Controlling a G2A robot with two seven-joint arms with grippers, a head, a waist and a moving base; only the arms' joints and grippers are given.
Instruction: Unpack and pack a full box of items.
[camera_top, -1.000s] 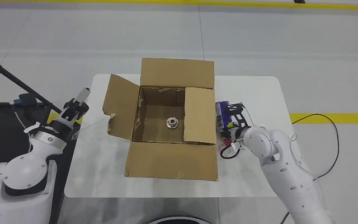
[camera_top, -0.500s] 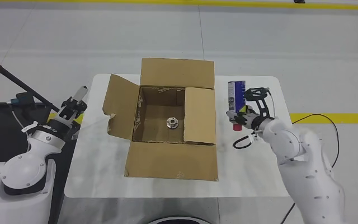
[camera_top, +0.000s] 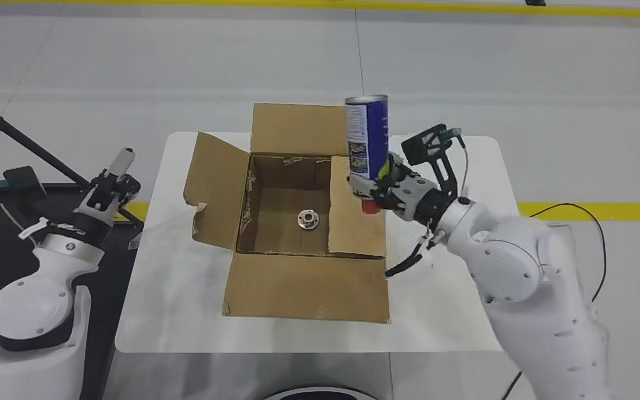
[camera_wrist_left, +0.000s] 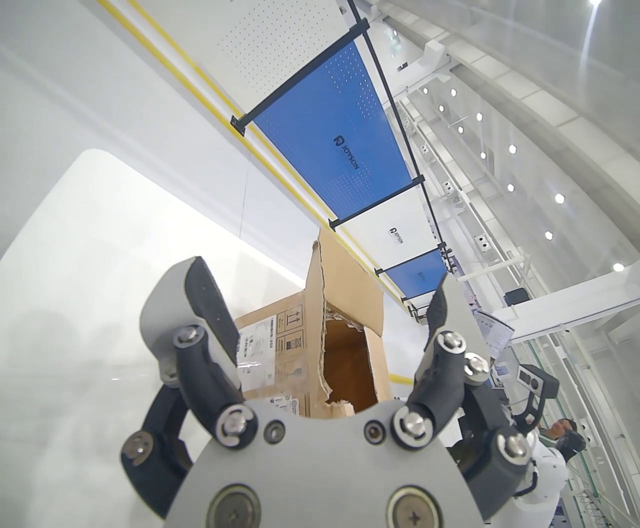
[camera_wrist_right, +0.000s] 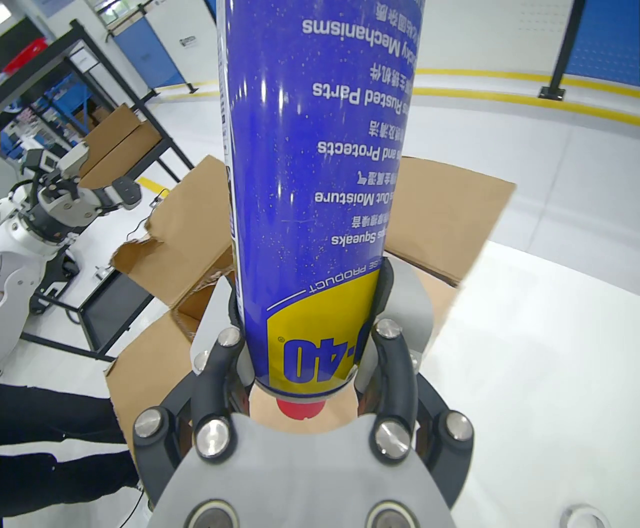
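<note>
An open cardboard box (camera_top: 306, 288) stands mid-table with its flaps spread; a small round metal part (camera_top: 308, 217) lies on its floor. My right gripper (camera_top: 378, 188) is shut on a blue and yellow spray can (camera_top: 366, 137) with a red cap, held in the air above the box's right flap. In the right wrist view the spray can (camera_wrist_right: 320, 175) runs out from between the fingers (camera_wrist_right: 387, 295), over the box (camera_wrist_right: 440, 220). My left gripper (camera_top: 116, 171) hangs open off the table's left edge, with the box (camera_wrist_left: 320, 345) ahead of it.
The white table (camera_top: 450, 300) has bare surface on both sides of the box. A black cable (camera_top: 405, 265) hangs under the right arm. A black frame and stand (camera_top: 40, 160) sit beside the table's left edge.
The right gripper has lifted the spray can from the table right of the box and carried it up and left, over the right flap. The left arm drifted slightly left.
</note>
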